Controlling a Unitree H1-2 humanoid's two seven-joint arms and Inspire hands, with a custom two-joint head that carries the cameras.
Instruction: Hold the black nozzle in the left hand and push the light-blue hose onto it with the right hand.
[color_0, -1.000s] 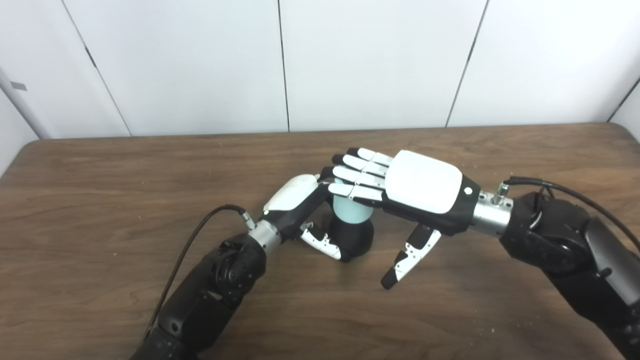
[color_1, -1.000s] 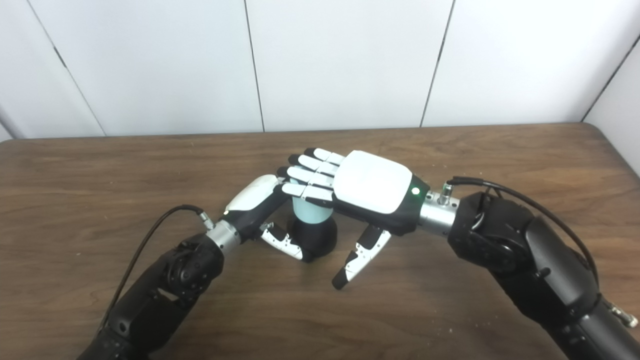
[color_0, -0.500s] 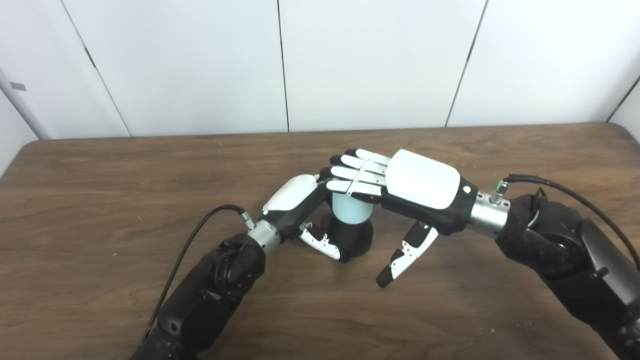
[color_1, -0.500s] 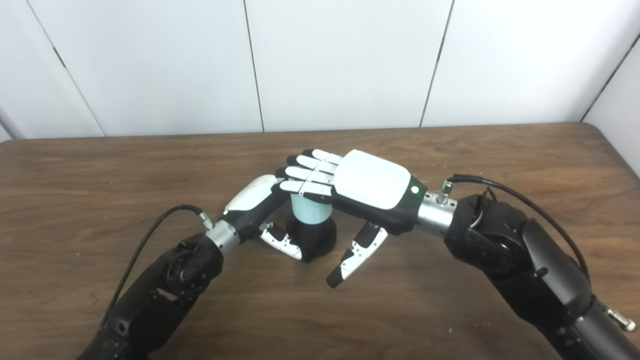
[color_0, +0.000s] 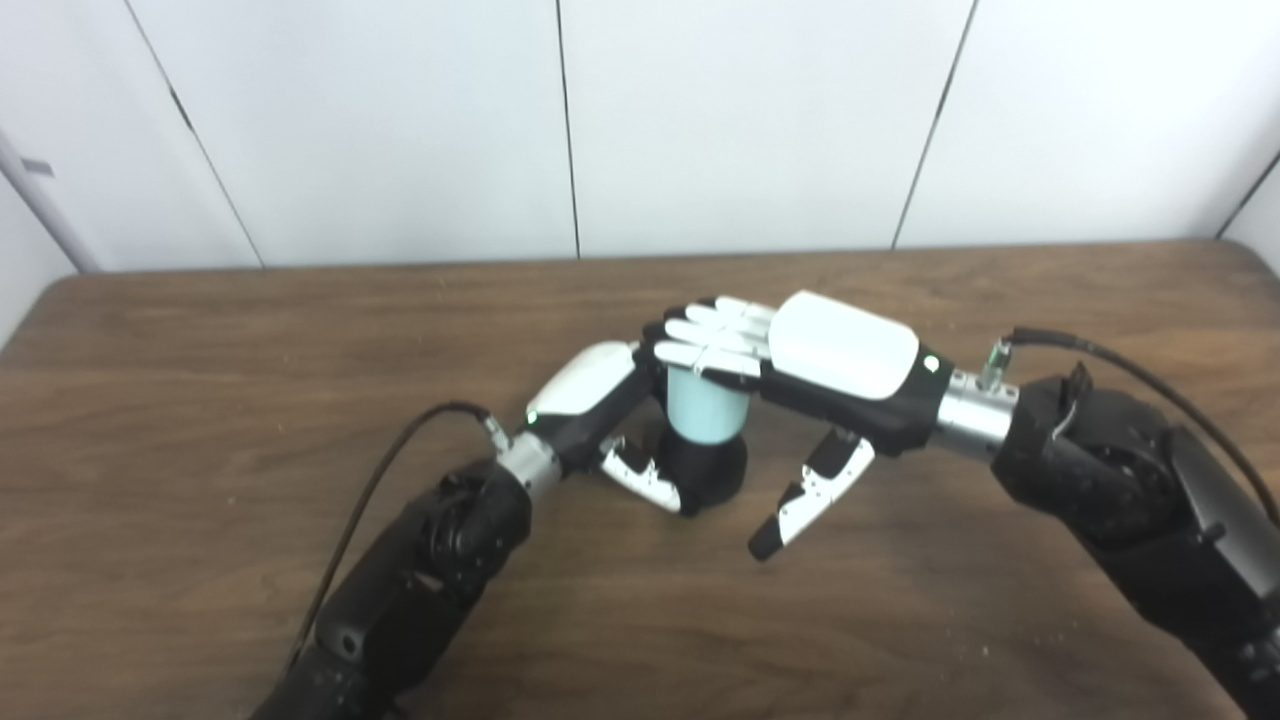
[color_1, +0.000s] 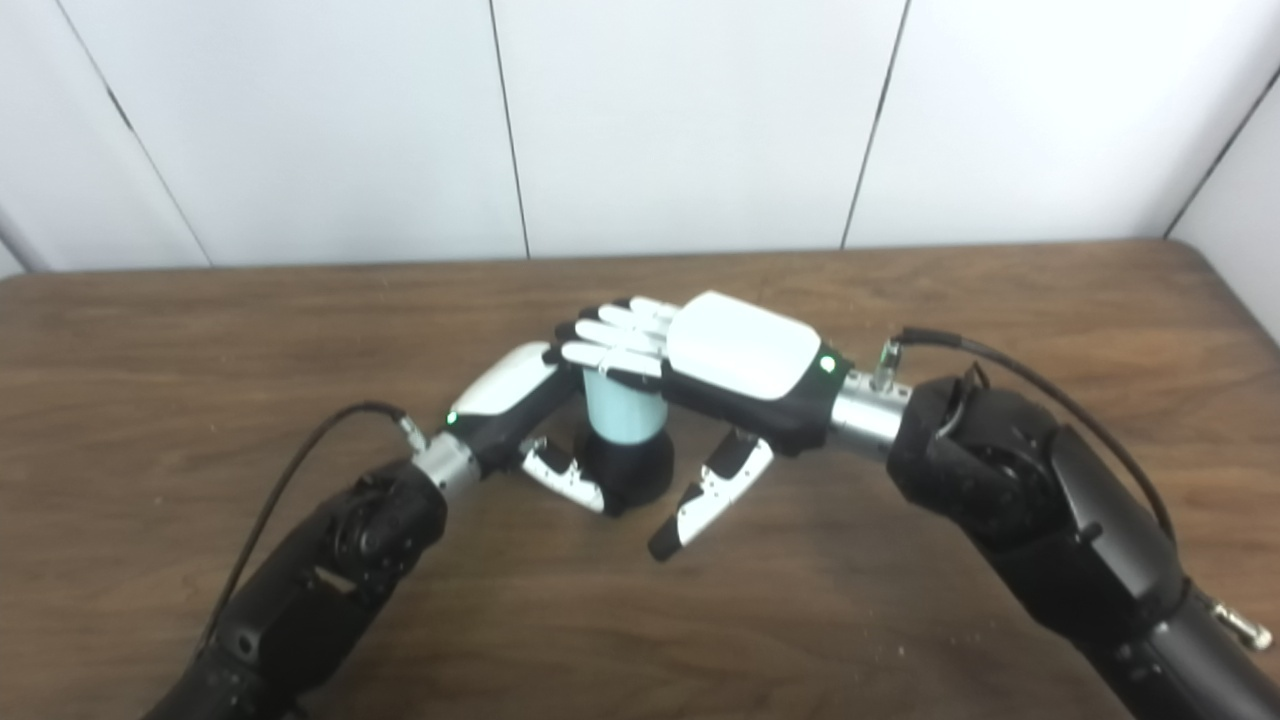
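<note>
Brown wood-grain table (color_0: 200, 400) meets white panelled wall (color_0: 400, 120) behind.

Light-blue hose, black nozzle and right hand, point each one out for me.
light-blue hose (color_0: 703, 412), left eye view, on its front wall.
black nozzle (color_0: 718, 470), left eye view, on its rounded base.
right hand (color_1: 740, 345), right eye view, on its white back.

The right hand (color_0: 800, 365) hides the light-blue hose (color_0: 703, 415) top from you; the left hand's (color_1: 520, 405) fingers vanish behind the black nozzle (color_1: 632, 470).

Brown wooden table (color_0: 200, 330), white panelled wall (color_0: 740, 120)
</note>
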